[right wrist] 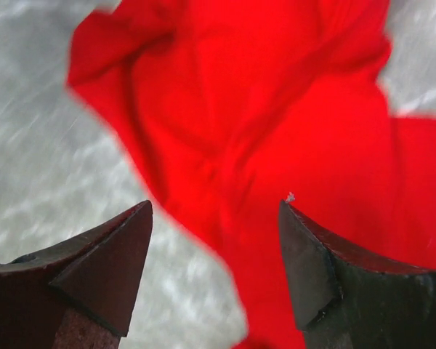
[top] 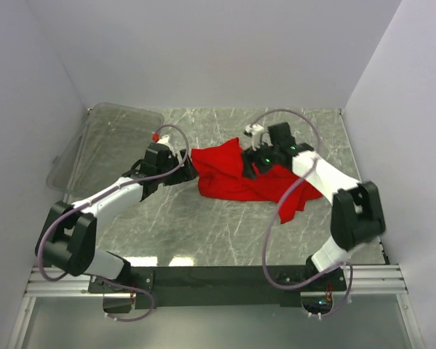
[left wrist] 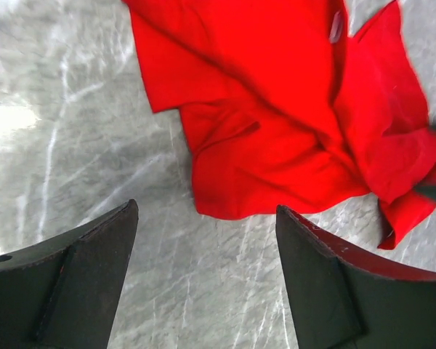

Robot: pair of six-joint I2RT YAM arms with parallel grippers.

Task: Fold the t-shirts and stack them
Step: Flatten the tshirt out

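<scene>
Left claw [left wrist: 206, 211] is spread and empty, near the edge of the red shirt [left wrist: 276, 109]. Right claw [right wrist: 215, 205] is spread too, just above it. It lies crumpled on the bench [top: 203, 233]. I should pinch two corners and pull it flat.

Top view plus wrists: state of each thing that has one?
t-shirt, unfolded, crumpled in a heap on the table
bin, by the left wall, no shirt in it
left hand, open, holding nothing, at the shirt's left edge
right hand, open, holding nothing, over the shirt
</scene>
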